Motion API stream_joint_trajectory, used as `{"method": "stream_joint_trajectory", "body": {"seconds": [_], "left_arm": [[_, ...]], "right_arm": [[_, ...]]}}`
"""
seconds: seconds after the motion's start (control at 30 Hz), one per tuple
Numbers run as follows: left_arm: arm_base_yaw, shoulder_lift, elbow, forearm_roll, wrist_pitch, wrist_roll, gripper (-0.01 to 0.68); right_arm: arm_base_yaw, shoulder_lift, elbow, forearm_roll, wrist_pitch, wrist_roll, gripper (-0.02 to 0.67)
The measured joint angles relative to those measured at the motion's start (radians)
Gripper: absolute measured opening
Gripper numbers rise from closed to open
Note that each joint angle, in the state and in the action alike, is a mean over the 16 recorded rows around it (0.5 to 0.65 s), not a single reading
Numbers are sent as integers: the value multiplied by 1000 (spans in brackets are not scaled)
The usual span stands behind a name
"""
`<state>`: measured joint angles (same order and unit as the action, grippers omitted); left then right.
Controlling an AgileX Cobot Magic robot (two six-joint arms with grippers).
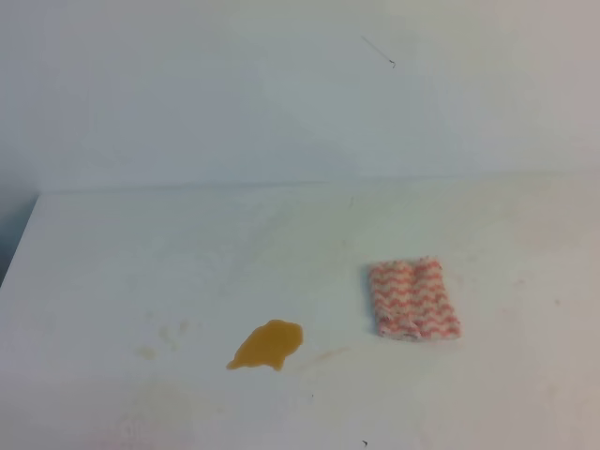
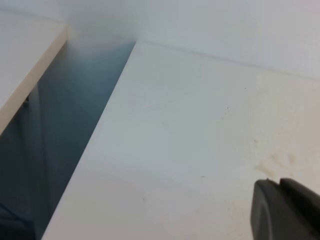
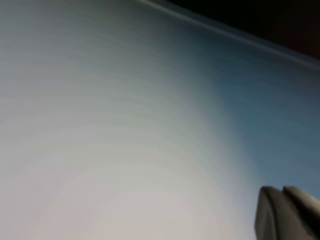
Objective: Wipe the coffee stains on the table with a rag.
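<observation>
Rag [image 1: 413,299] flat on white worktop [image 1: 141,253], right of centre, long axis running roughly front to back, slightly skewed. Coffee stains [image 1: 267,344] left of rag and nearer front edge, well apart from it, pointed tail toward lower left.

No arm in exterior high view. Right claw [image 3: 283,192] together, empty, facing blurred blank surface. Left claw [image 2: 280,184] tips meeting, nothing between, over left part of worktop.

Rag on right half: right arm judged nearer for pickup; wipe then leftward.
</observation>
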<state>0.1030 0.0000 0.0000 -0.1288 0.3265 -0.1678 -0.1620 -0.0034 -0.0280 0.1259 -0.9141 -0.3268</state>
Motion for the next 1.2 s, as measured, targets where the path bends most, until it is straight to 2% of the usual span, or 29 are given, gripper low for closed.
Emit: {"method": "stream_joint_trajectory", "body": {"seconds": [0.2,0.33,0.47,0.67,0.87,1.03,1.2], "left_arm": [[0,0,0,0,0,0,-1],[0,0,0,0,0,0,-1],[0,0,0,0,0,0,-1],[0,0,0,0,0,0,-1],[0,0,0,0,0,0,-1],[0,0,0,0,0,0,-1],[0,0,0,0,0,0,-1]], "right_arm": [[1,21,-101,91,-36,176,-4],[1,80,-212,107,19,282,-4],[1,177,-362,64,126,375,-4],[1,385,-612,-58,409,495,-4],[1,610,-823,-155,814,539,-4],[9,789,-918,-140,1131,517,-4],[22,944,-945,-82,1335,445,-4]]}}
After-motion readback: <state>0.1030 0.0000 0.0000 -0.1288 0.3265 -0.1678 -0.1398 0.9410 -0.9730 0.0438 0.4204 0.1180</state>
